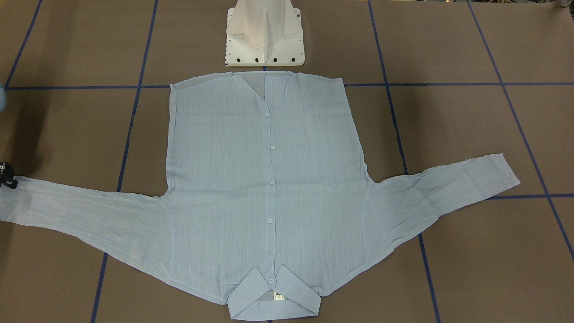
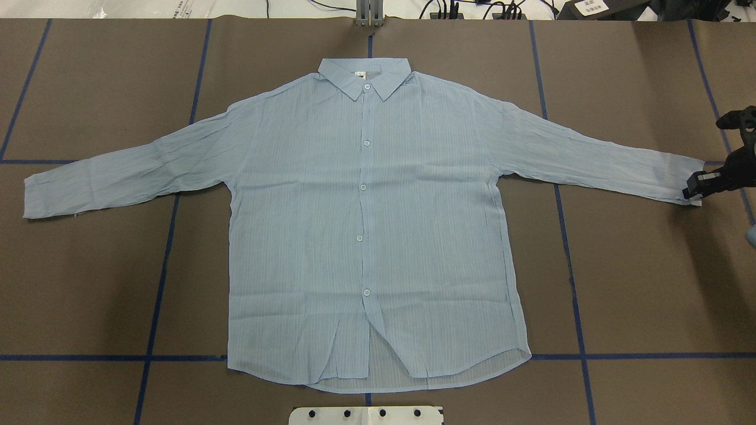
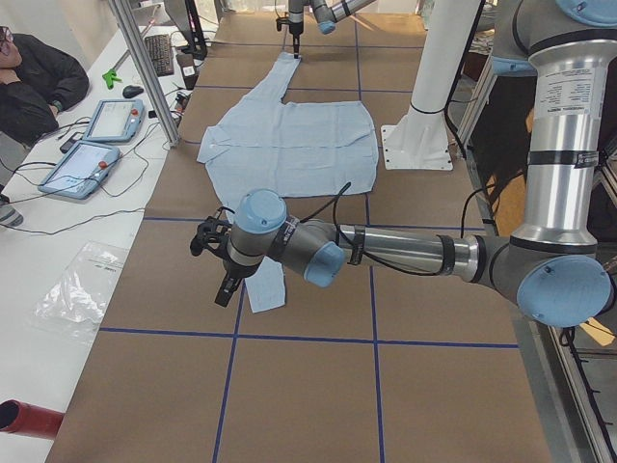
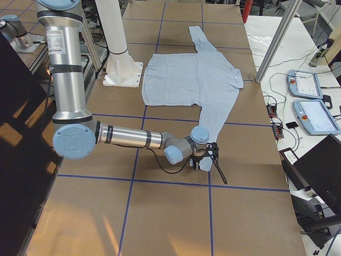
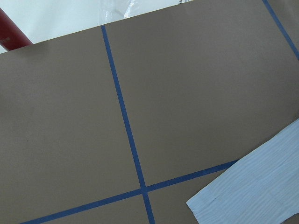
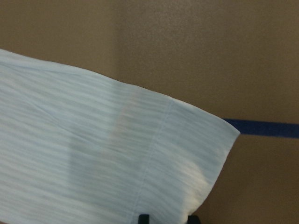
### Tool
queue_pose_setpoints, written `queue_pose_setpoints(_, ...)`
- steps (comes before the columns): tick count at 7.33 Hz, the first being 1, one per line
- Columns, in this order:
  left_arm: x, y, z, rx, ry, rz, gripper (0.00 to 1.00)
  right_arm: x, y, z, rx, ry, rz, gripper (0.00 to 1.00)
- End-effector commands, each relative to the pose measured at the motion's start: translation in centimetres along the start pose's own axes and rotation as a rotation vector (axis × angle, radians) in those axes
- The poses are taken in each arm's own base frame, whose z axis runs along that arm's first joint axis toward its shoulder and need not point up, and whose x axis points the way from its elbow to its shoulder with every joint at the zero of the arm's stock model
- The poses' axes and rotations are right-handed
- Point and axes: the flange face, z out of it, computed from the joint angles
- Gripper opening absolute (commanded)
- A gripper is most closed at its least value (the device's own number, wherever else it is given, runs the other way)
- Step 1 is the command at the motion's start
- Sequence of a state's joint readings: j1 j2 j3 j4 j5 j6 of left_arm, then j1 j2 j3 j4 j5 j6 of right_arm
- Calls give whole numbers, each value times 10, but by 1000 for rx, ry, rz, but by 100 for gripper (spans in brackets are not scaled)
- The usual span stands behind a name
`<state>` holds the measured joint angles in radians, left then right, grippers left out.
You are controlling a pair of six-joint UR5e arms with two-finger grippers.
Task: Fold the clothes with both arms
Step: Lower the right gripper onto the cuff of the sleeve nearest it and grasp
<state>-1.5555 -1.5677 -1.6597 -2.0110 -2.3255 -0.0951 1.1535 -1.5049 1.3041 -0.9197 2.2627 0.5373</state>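
**ITEM: long-sleeved shirt, laid flat, first fold pending**

**Loc.:** shirt [image 2: 366,236] spread front-up across middle of desk [image 2: 649,283]. Collar [image 2: 365,77] on side away from robot, hem towards white pedestal base [image 1: 264,36]. Both sleeves out sideways, slanting a little towards robot.

**Grippers:**
- Right gripper [image 2: 697,188] at end of right cuff [image 6: 187,140], touching it. Wrist cam shows its two tips apart at cuff edge, so not clamped by the look of it.
- Left gripper [image 3: 225,287] high above desk, out past left cuff [image 5: 243,196]. Seen only from side cam, tips apart.

**Step in hand (judged):** getting hold of right cuff to bring sleeves in over body. Nothing folded yet, so task is at its start.

**Handling notes:**
- Cloth looks light and limp. Pinch well in from cuff edge, through both layers, else it may slip out.
- Lift only enough to clear desk.
- Carry both sleeves inward together so body isn't dragged off square.
- Lay flat before letting go.

**Desc.:**
- Thin, light blue, fine stripe.
- Five white buttons [image 2: 363,187] show down the front.
- Small neck label [image 2: 359,74] inside collar.
- Body fairly smooth, sleeves more crinkled.
- Front tails part below last button, w/ back panel showing in the gap
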Motion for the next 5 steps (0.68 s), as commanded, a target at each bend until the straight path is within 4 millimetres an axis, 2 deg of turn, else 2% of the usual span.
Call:
queue_pose_setpoints(1, 0, 0, 0, 1, 0, 1, 100, 4, -5, -9, 14, -11, 10, 21)
queue_pose_setpoints(2, 0, 0, 0, 1, 0, 1, 100, 6, -5, -15, 29, -15, 9, 14)
queue_pose_setpoints(3, 0, 0, 0, 0, 0, 0, 100, 12, -6, -22, 43, -17, 17, 0)
queue_pose_setpoints(4, -1, 0, 0, -1, -2, -1, 100, 12, -7, -24, 52, -15, 12, 0)
queue_pose_setpoints(5, 0, 0, 1, -1, 0, -1, 100, 1, -11, -38, 77, -28, -9, 0)
